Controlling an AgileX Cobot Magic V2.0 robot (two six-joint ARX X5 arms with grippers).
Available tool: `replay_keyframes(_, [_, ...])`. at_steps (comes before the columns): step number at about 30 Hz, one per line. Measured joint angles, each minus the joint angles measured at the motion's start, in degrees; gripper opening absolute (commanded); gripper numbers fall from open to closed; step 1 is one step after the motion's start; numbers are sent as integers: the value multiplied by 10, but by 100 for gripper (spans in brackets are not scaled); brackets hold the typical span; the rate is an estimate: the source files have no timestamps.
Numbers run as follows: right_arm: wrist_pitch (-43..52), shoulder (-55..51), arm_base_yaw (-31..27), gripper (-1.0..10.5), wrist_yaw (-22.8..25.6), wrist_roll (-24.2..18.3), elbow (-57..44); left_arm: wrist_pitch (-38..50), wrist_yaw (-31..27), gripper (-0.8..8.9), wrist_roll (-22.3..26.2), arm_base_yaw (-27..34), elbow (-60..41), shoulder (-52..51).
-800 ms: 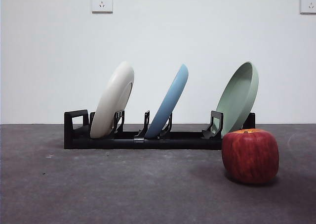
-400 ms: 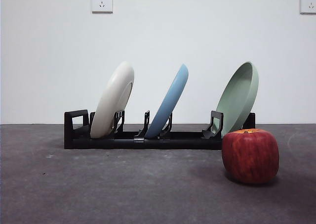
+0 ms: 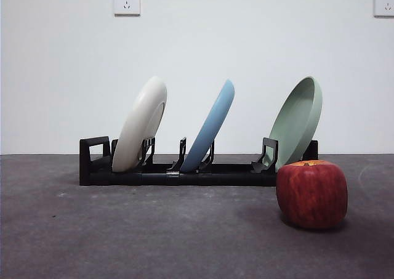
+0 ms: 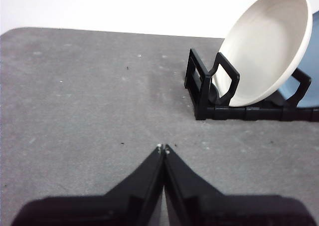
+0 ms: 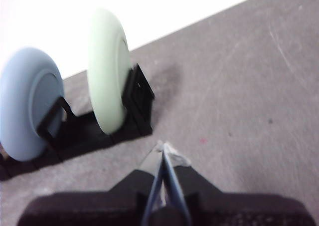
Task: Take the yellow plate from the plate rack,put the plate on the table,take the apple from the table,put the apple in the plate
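Note:
The cream yellow plate leans in the left slot of the black plate rack; it also shows in the left wrist view. The red apple sits on the dark grey table in front of the rack's right end. My left gripper is shut and empty, above bare table short of the rack's looped end. My right gripper is shut and empty, near the rack's other end. Neither arm shows in the front view.
A light blue plate stands in the rack's middle slot and a pale green plate in its right slot; both show in the right wrist view. A white wall with two sockets lies behind.

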Motion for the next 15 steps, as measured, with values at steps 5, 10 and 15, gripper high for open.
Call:
replay_keyframes(5, [1,65,0,-11,0,2,62,0,25,-7,-24,0,64,43])
replay_keyframes(10, [-17,157,0,-11,-3,-4,145,10,31,-7,-40,0,132,124])
replay_keyframes(15, [-26,255,0,-11,-52,-30,226,13,35,-7,-42,0,216,221])
